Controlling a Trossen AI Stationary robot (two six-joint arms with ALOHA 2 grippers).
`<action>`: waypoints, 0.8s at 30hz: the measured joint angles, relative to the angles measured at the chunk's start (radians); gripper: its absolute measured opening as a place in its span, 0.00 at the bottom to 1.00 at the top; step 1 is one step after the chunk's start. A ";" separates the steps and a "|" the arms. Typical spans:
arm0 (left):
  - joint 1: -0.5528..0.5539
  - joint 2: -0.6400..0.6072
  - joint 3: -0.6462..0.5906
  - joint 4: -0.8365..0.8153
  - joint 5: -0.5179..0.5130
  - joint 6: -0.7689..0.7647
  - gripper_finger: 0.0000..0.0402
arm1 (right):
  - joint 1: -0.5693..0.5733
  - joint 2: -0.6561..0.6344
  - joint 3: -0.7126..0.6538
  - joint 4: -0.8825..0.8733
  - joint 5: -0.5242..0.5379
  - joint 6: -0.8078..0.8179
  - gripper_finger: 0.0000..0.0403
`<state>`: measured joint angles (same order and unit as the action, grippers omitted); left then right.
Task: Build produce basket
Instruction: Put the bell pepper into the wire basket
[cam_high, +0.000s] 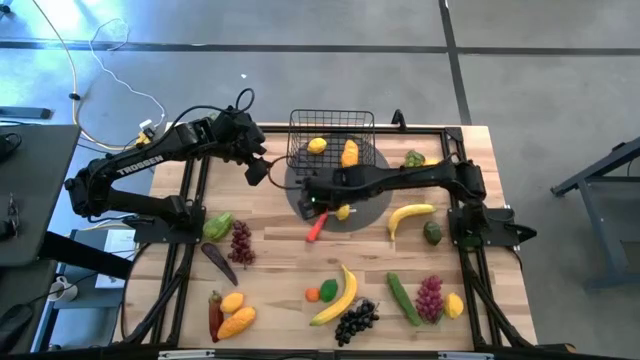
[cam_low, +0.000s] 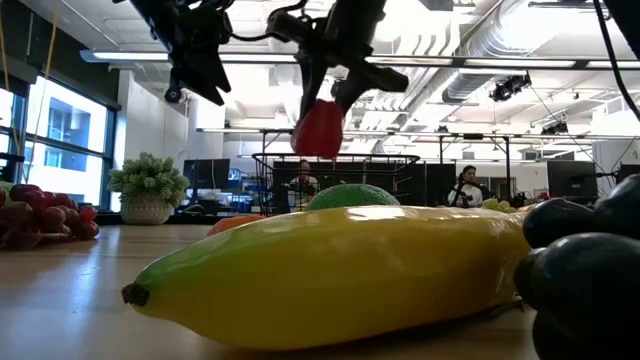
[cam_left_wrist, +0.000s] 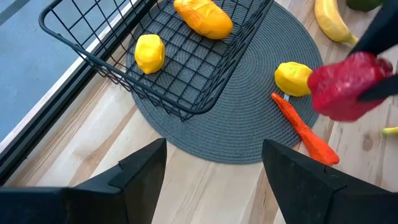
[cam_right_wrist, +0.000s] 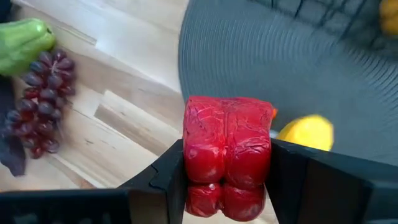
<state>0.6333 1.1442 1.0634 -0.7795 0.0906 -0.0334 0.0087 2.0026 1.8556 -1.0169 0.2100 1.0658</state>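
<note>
Nearest the table's front edge lie a long banana (cam_high: 337, 296), black grapes (cam_high: 356, 320), a cucumber (cam_high: 403, 297), purple grapes (cam_high: 429, 296) and a small lemon (cam_high: 454, 305); at the seven o'clock corner sit a mango-like yellow piece (cam_high: 237, 323) and a dark red chilli (cam_high: 215, 312). Toward the middle, a carrot (cam_high: 316, 228) and a second lemon (cam_high: 343, 212) rest on the near rim of the grey mat (cam_left_wrist: 249, 118), with a second banana (cam_high: 410, 214) and an avocado (cam_high: 432, 232) off at three o'clock.

Above that near rim hangs the right gripper (cam_right_wrist: 227, 171), its fingers clamped on the red pepper (cam_right_wrist: 227, 162), clear of the table. The pepper sits squarely between the pads, so the hold looks sound.

The basket (cam_high: 333, 140) stands at twelve o'clock from the pepper, on the mat's far part, holding one lemon (cam_left_wrist: 150, 53) and an orange-yellow piece (cam_left_wrist: 203, 18). The left gripper (cam_left_wrist: 211, 168) hovers at nine o'clock from the basket, fingers spread wide and empty.

The step in hand looks like carrying the pepper into the basket. To do it well, lift high enough to clear the near wire wall, travel straight toward twelve o'clock, and aim for the bare mesh in front of the two pieces inside. Lower close to the floor before letting go; a drop could bounce the pepper or nudge the light basket. The left arm should keep clear.
</note>
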 joint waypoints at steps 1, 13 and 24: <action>0.000 0.000 0.000 0.000 0.000 0.000 0.63 | -0.011 0.000 0.018 -0.006 0.000 -0.027 0.35; 0.000 0.000 0.000 0.026 -0.006 -0.059 0.63 | -0.200 -0.002 0.196 -0.059 -0.001 -0.383 0.35; 0.000 0.000 0.000 0.090 -0.008 -0.063 0.63 | -0.390 -0.002 0.219 -0.070 -0.021 -0.649 0.35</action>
<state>0.6334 1.1446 1.0637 -0.6898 0.0822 -0.0966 -0.3814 2.0006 2.0748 -1.0865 0.1895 0.4166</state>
